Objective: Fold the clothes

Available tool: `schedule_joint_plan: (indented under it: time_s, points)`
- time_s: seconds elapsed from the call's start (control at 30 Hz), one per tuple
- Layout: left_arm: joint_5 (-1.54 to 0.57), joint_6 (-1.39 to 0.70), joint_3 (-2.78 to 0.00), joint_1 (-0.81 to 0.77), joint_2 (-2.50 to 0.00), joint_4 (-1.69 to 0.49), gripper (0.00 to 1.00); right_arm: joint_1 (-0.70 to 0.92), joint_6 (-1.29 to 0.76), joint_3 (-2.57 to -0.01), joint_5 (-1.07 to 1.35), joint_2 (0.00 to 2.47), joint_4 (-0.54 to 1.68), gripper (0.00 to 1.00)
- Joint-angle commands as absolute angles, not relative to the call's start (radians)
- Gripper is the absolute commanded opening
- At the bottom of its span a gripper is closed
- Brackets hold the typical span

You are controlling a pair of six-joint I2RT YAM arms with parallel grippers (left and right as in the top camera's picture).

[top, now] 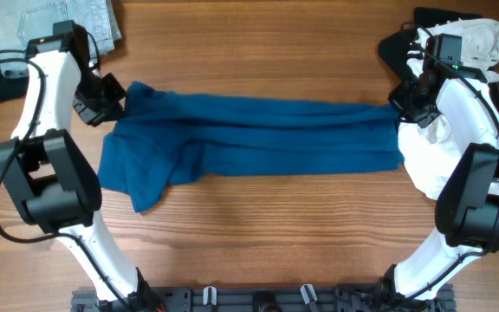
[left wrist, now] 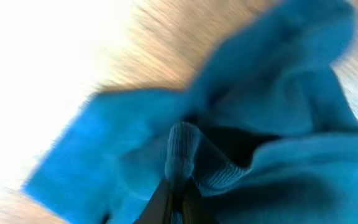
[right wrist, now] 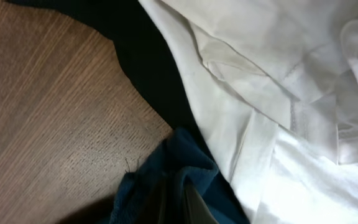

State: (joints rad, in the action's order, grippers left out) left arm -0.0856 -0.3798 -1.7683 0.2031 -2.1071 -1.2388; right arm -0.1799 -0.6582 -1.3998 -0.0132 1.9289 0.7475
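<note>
- Overhead: blue sweater (top: 258,139) lay mid-surface (top: 258,52), long axis running left-right, spanning from the left tool (top: 102,102) to the right tool (top: 403,106). Each arm was nearest its own end.
- Left wrist (blurred): left tool (left wrist: 178,198) was pinched closed on the sweater's ribbed edge (left wrist: 182,149).
- Right wrist: right tool (right wrist: 176,196) was closed on the sweater's corner, beside a white garment (right wrist: 278,93).

Overhead evenly lit and sharp, left wrist blurred, overexposed

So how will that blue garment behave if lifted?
Probably floppy: the blue garment lies wrinkled and bunched, so its middle should sag. Its ribbed knit edge in the left gripper looks grippy, unlikely to slip.
</note>
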Motion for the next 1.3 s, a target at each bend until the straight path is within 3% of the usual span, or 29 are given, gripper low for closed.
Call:
schedule_joint_plan:
  time_s: [0.0,0.13,0.17,0.2,0.3,0.33,0.37,0.4,0.43,0.47,0.5,0.73,0.8,0.83,0.9,0.93,1.0,1.07,1.27]
  points:
    - [0.052,-0.397,-1.775,0.235,-2.079,-1.258,0.04,-0.185,-0.655,-1.423,-0.066,1.908,0.748,0.04]
    - [0.101,-0.402,-1.775,0.260,-2.079,-1.277,0.04,-0.185,-0.654,-1.423,-0.079,1.908,0.744,0.04]
    - [0.102,-0.401,-1.775,0.262,-2.079,-1.284,0.08,-0.185,-0.654,-1.423,-0.079,1.908,0.748,0.14]
    - [0.102,-0.401,-1.775,0.262,-2.079,-1.289,0.21,-0.184,-0.651,-1.423,-0.079,1.908,0.751,0.32]
    - [0.101,-0.401,-1.775,0.260,-2.079,-1.311,0.22,-0.184,-0.635,-1.423,-0.066,1.908,0.757,0.36]
    - [0.102,-0.401,-1.775,0.259,-2.079,-1.319,0.22,-0.184,-0.635,-1.423,-0.059,1.908,0.760,0.29]
    - [0.101,-0.401,-1.775,0.259,-2.079,-1.327,0.23,-0.184,-0.631,-1.423,-0.051,1.908,0.760,0.29]
    - [0.097,-0.402,-1.775,0.259,-2.079,-1.333,0.28,-0.184,-0.627,-1.423,-0.038,1.907,0.761,0.36]
    - [0.095,-0.401,-1.775,0.259,-2.079,-1.340,0.29,-0.184,-0.617,-1.423,-0.025,1.907,0.760,0.52]
    - [0.094,-0.402,-1.775,0.259,-2.079,-1.345,0.29,-0.184,-0.593,-1.424,-0.006,1.907,0.760,0.83]
    - [0.094,-0.402,-1.775,0.259,-2.079,-1.353,0.30,-0.185,-0.580,-1.427,0.001,1.907,0.766,0.98]
    - [0.065,-0.428,-1.775,0.259,-2.021,-1.415,0.30,-0.184,-0.527,-1.573,0.046,1.903,0.938,0.99]
    - [0.027,-0.427,-1.775,0.252,-1.989,-1.414,0.24,-0.181,-0.458,-1.600,0.108,1.902,0.978,1.00]
    - [0.023,-0.427,-1.775,0.242,-1.966,-1.414,0.12,-0.176,-0.440,-1.606,0.142,1.901,1.000,0.99]
    - [0.023,-0.427,-1.775,0.212,-1.928,-1.408,0.08,-0.162,-0.415,-1.605,0.171,1.902,1.035,0.96]
    - [0.023,-0.426,-1.775,0.190,-1.909,-1.401,0.08,-0.153,-0.390,-1.605,0.173,1.902,1.045,0.87]
    - [0.023,-0.424,-1.775,0.140,-1.888,-1.377,0.04,-0.127,-0.309,-1.605,0.185,1.902,1.054,0.42]
    - [-0.009,-0.424,-1.774,0.081,-1.891,-1.357,0.04,-0.094,-0.289,-1.605,0.198,1.906,1.051,0.06]
    - [-0.048,-0.435,-1.726,-0.078,-1.979,-1.213,0.04,0.033,-0.318,-1.555,0.224,1.938,0.957,0.04]
